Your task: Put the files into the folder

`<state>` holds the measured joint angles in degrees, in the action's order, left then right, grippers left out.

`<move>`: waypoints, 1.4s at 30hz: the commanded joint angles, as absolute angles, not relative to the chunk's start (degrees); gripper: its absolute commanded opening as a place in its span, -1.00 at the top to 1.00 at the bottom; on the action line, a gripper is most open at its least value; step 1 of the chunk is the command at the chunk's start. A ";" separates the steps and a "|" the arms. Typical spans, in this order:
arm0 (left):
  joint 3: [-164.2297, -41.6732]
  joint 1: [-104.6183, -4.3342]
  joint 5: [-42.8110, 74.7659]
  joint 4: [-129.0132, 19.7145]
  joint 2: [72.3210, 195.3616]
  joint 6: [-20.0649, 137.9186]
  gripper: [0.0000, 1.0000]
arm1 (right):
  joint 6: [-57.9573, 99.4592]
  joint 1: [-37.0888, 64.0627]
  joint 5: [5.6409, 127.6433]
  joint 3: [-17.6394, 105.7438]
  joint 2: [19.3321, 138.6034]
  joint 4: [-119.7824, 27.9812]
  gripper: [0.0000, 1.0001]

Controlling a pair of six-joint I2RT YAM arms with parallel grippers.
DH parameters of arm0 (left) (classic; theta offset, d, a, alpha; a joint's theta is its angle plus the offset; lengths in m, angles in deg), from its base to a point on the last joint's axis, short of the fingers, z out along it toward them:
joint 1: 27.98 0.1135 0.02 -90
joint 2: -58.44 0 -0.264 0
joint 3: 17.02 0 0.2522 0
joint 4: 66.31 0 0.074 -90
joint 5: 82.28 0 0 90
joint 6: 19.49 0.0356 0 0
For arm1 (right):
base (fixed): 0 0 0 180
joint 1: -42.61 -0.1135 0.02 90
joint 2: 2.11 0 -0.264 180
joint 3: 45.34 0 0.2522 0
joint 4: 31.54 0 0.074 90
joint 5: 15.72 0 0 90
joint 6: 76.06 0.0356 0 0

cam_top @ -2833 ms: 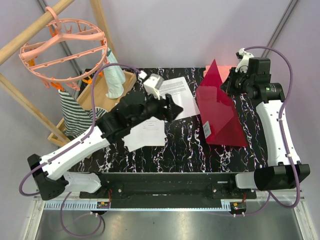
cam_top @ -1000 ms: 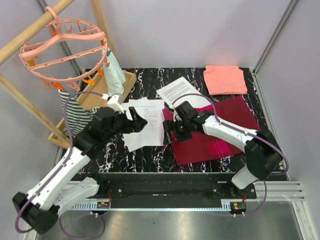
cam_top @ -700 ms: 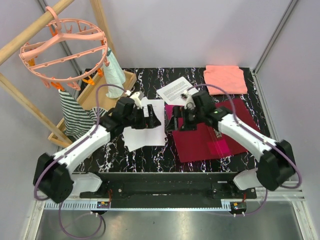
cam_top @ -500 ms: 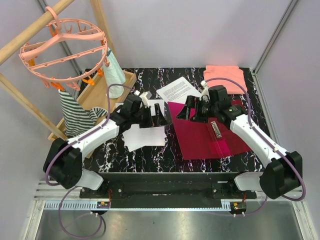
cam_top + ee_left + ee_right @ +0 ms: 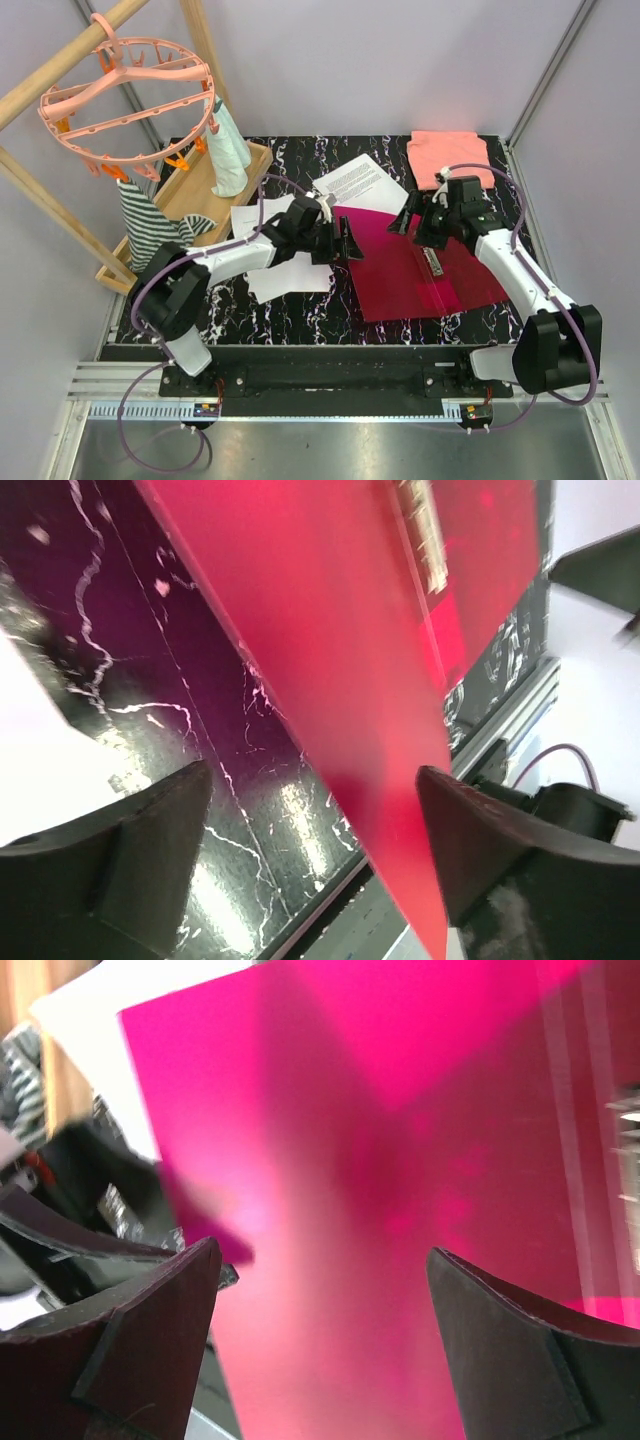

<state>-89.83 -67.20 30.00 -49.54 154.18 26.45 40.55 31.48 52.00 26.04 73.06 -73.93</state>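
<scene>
A salmon-pink cloth [image 5: 447, 155] lies at the far right corner, with a wooden tray [image 5: 190, 195] and a pink ring hanger [image 5: 128, 95] to the left. Both arms reach over the folder [image 5: 400, 280] — the left gripper [image 5: 345, 243] at its left edge, the right gripper [image 5: 408, 222] near the metal clip [image 5: 433, 262], each spread wide and empty. The crimson folder lies open and flat. The files [image 5: 358, 180] lie outside it: one printed sheet touches its far edge, the others lie under the left arm.

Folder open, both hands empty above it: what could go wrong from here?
1. The left hand is open at the left edge of the folder; closing could pinch the cover rather than a sheet.
2. The left arm lies over the loose files; pulling back might drag or crease them.
3. The right hand, open, holds nothing, so the folder may slide if nudged.
</scene>
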 commanded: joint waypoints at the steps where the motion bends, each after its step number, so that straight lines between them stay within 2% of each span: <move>1: -93.45 -67.70 28.12 -52.74 155.82 25.76 -0.08 | 40.57 34.96 53.19 23.97 72.06 -73.87 -0.85; 3: -93.54 -67.35 26.88 -49.92 154.77 29.35 0.21 | 40.39 36.98 52.66 23.35 72.24 -73.87 -0.83; 4: -93.45 -66.66 26.44 -46.78 154.33 30.59 0.42 | 40.22 37.42 52.92 23.18 72.42 -73.96 -0.82; 6: -92.84 -65.60 26.61 -43.86 152.32 34.45 0.62 | 39.86 37.52 53.10 22.65 73.20 -74.05 -0.80; 7: -92.31 -64.11 26.61 -40.63 151.61 35.86 0.85 | 39.60 37.52 52.84 22.39 73.73 -73.70 -0.79; 8: -92.13 -63.23 26.61 -39.03 149.95 37.10 0.95 | 39.25 37.52 52.40 21.86 74.35 -73.52 -0.75; 11: -89.68 -59.45 26.87 -35.41 145.21 40.79 1.00 | 39.07 37.52 49.51 20.72 77.51 -72.12 -0.68; 12: -88.71 -58.57 27.49 -34.71 144.14 42.37 1.00 | 39.07 37.52 48.63 20.45 78.99 -70.89 -0.55; 14: -88.18 -56.37 29.86 -32.34 142.73 44.82 1.00 | 40.21 37.52 45.64 19.49 80.06 -69.13 -0.47; 16: -88.53 -55.49 30.31 -28.83 142.72 46.59 1.00 | 41.26 37.25 41.07 18.61 81.82 -66.49 -0.28; 22: -88.09 -54.70 25.56 -23.46 143.68 52.30 0.56 | 41.97 34.53 39.57 16.67 85.59 -62.62 -0.05; 25: -88.88 -54.78 23.54 -21.35 143.43 52.75 0.15 | 41.36 34.53 40.44 17.63 87.88 -61.66 -0.01; 26: -89.05 -54.78 22.32 -20.74 142.99 52.75 -0.06 | 40.31 34.53 40.62 18.25 88.67 -61.65 0.02; 29: -90.28 -54.78 22.47 -18.72 140.71 54.15 -0.35 | 39.25 34.70 41.59 19.83 91.40 -61.92 0.12; 32: -93.79 -54.78 22.31 -14.95 137.37 56.53 -0.46 | 38.64 34.70 41.24 20.71 93.95 -61.83 0.25; 37: -102.91 -54.78 23.35 -12.56 130.51 56.37 -0.49 | 38.90 33.83 41.50 20.63 91.94 -61.39 0.27; 40: -105.05 -54.87 30.90 -18.68 129.28 50.24 -0.41 | 40.30 33.39 40.71 19.57 90.79 -60.25 0.14; 42: -103.22 -55.66 37.75 -31.75 130.93 44.61 -0.38 | 40.92 33.39 40.36 19.13 90.70 -59.20 0.07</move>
